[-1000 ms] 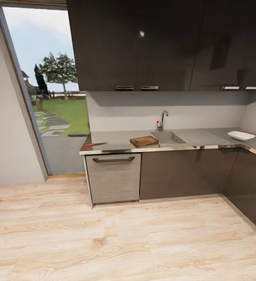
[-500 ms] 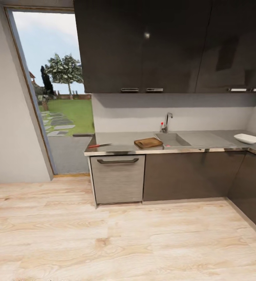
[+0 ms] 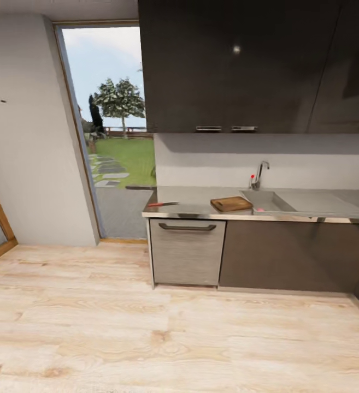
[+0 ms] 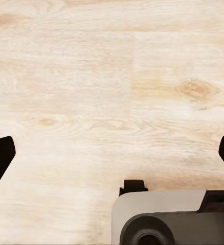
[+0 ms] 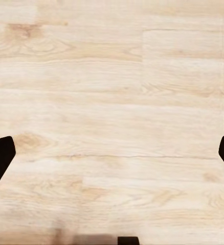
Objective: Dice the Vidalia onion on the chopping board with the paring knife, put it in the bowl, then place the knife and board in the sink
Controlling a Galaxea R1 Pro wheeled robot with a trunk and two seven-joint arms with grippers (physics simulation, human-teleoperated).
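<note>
Head view puts us well back from the tabletop [image 3: 201, 210], not yet at the first step: fetching the Vidalia onion, a pink speck in the sink [image 3: 266, 202]. The chopping board [image 3: 231, 204] lies just left of the sink, the paring knife [image 3: 163, 204] farther left. Both wrist views look down at floor; the left hand [image 4: 112, 155] and right hand [image 5: 112, 155] are spread wide, holding nothing. Next we must drive closer. Since a second ago our view has swung left.

Black fingertips [image 4: 0, 155] — dark, blunt wedges. The base [image 4: 168, 217] is pale grey, rounded — with a darker grey cylinder.
</note>
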